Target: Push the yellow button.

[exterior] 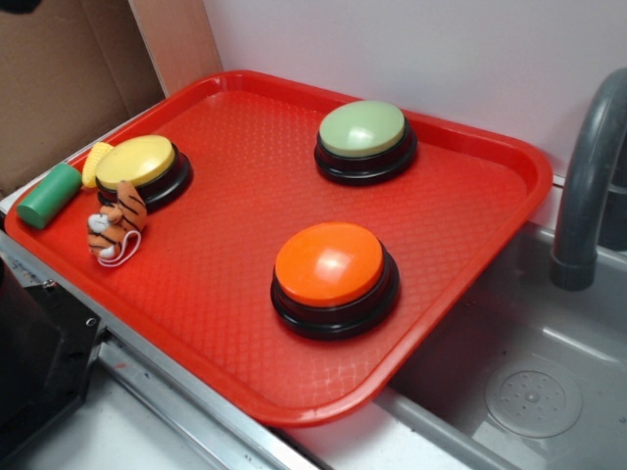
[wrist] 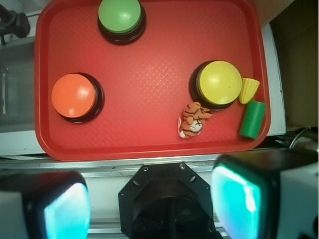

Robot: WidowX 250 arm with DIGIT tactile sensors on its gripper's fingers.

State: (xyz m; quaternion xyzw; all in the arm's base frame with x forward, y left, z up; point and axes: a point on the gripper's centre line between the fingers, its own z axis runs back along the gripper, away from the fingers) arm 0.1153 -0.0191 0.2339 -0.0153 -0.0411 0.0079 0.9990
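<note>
The yellow button has a glossy yellow dome on a black base and sits at the left end of the red tray. In the wrist view the yellow button lies at the right of the tray. My gripper is open, its two pads wide apart with nothing between them. It hangs high above the robot base in front of the tray's near edge, well short of the button. The gripper does not show in the exterior view.
An orange button and a pale green button also stand on the tray. A small tiger toy, a yellow ridged toy piece and a green cylinder crowd the yellow button. A grey sink and faucet lie to the right.
</note>
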